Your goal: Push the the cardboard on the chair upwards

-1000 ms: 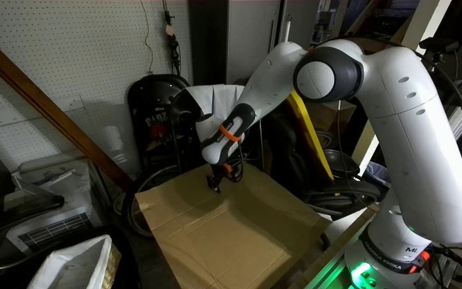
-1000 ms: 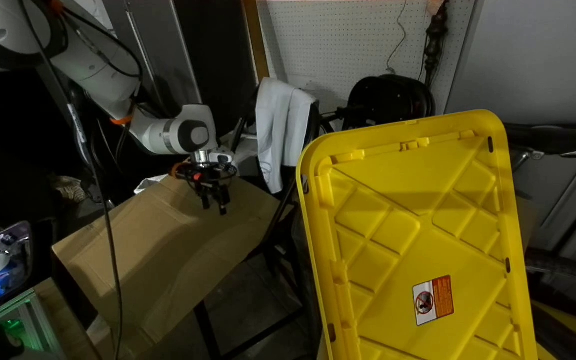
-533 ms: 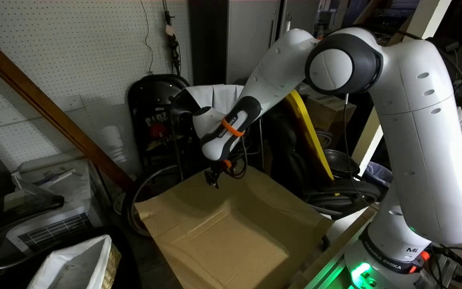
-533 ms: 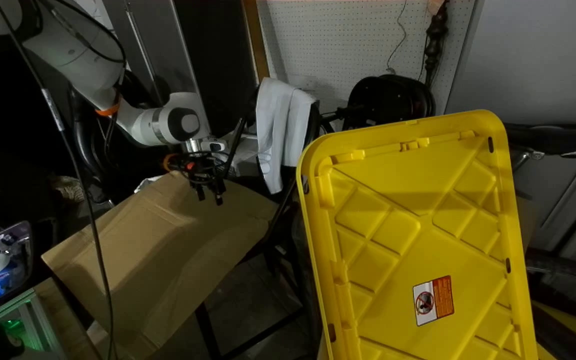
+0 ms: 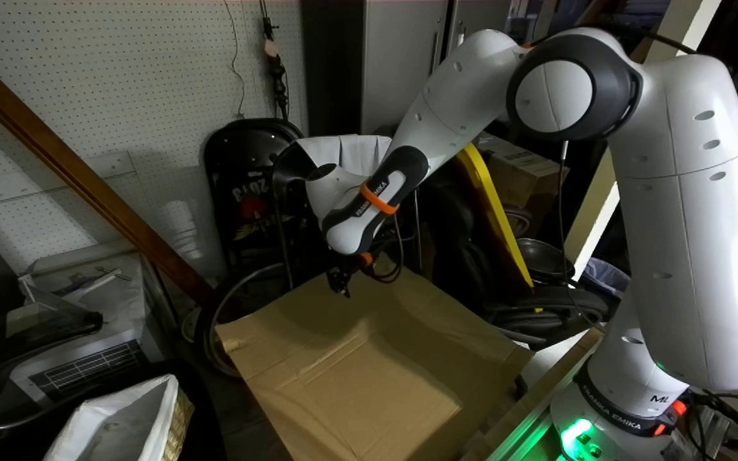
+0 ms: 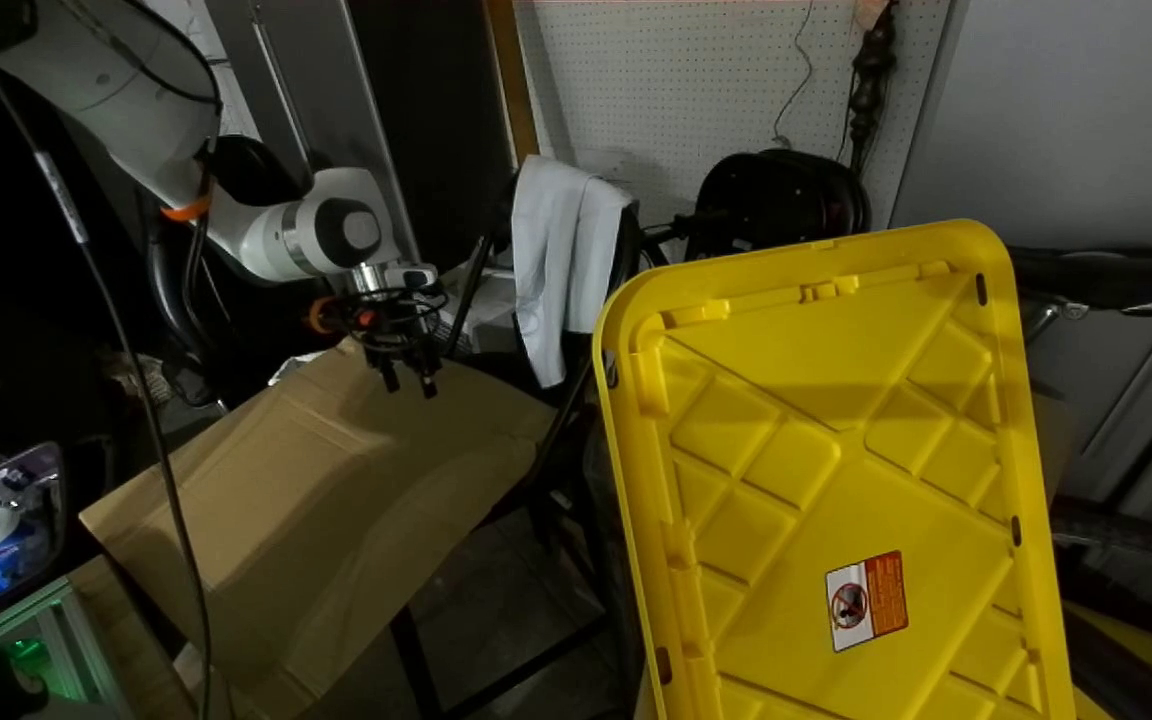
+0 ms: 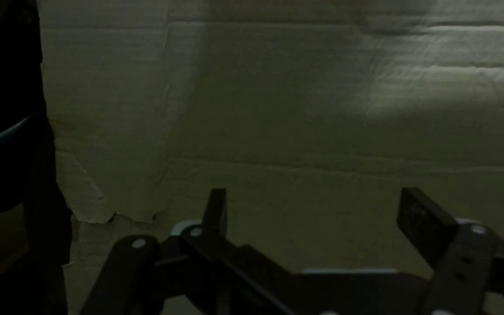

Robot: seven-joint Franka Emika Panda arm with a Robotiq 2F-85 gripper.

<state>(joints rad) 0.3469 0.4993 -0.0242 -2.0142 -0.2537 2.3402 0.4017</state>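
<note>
One claw (image 6: 410, 388), spread wide over creased cardboard (image 6: 281, 485), white cloth (image 6: 544, 260) at its two o'clock in an exterior view.

the black chair (image 6: 561, 428) carries the creased cardboard (image 6: 326, 490).

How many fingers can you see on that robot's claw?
2: one finger toward the left of the wrist view, another finger toward the right, with a gap between. No others show.
</note>
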